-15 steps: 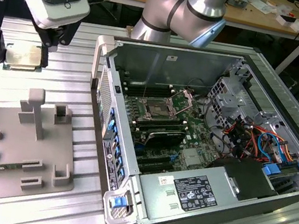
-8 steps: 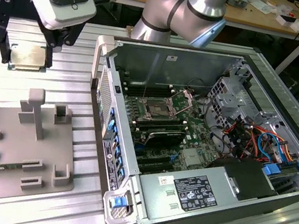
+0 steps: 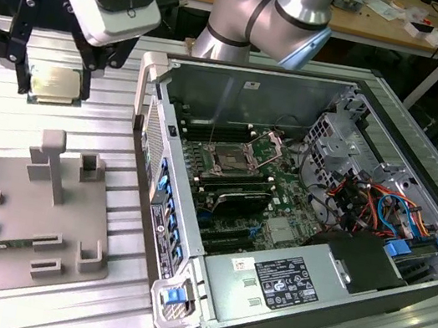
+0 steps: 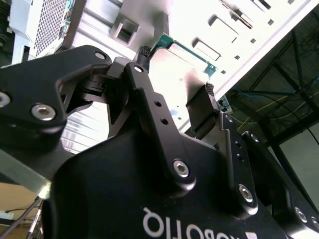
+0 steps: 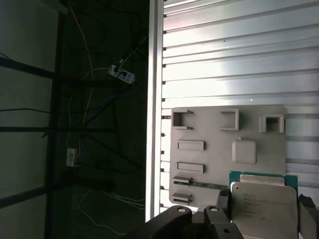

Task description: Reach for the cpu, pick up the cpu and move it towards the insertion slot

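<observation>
The cpu point(image 3: 55, 84) has a brushed silvery metal lid with a slight sheen, on a green board rim. The gripper point(image 3: 54, 80) is matt black metal with shiny bolt heads. The tabletop point(image 3: 56, 123) is ribbed bare aluminium, pretty glossy. The tray point(image 3: 19, 214) looks like dull grey plastic. The insertion slot point(image 3: 230, 164) has a shiny metal frame.

Silvery cpu point(image 3: 55, 84) held aloft, level — insertion slot point(image 3: 229, 162) open, vacant
</observation>
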### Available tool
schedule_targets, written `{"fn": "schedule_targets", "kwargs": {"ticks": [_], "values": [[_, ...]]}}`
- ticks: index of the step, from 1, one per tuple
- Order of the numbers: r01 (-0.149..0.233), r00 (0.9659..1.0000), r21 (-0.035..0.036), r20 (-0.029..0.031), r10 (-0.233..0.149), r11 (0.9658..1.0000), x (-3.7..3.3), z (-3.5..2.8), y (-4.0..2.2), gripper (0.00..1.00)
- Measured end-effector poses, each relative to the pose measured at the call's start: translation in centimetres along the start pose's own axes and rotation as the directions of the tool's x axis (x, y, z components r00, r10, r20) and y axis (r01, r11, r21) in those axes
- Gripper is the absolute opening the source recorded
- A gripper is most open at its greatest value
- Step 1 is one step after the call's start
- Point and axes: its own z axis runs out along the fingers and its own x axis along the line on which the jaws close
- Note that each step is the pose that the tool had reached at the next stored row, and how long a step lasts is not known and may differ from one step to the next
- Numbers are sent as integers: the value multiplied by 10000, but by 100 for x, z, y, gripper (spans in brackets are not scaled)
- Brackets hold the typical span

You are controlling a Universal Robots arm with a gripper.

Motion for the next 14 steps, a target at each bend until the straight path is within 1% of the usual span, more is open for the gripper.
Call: {"fn": "schedule_targets", "kwargs": {"ticks": [1, 2, 4, 5, 8, 10, 13, 14], "values": [[0, 10000, 1, -1, 0, 10000, -25, 0, -1, 55], [0, 10000, 0, 0, 0, 10000, -79, 0, -2, 55], [-1, 10000, 1, 1, 1, 10000, -140, 1, -4, 55], [-1, 10000, 1, 0, 1, 10000, -183, 3, -5, 55], [0, 10000, 0, 0, 0, 10000, -254, 5, -7, 55], [1, 10000, 0, 0, -1, 10000, -286, 7, -8, 55], [-1, 10000, 0, 0, 1, 10000, -352, 13, -10, 55], [0, 10000, 0, 0, 0, 10000, -360, 14, -11, 55]]}}
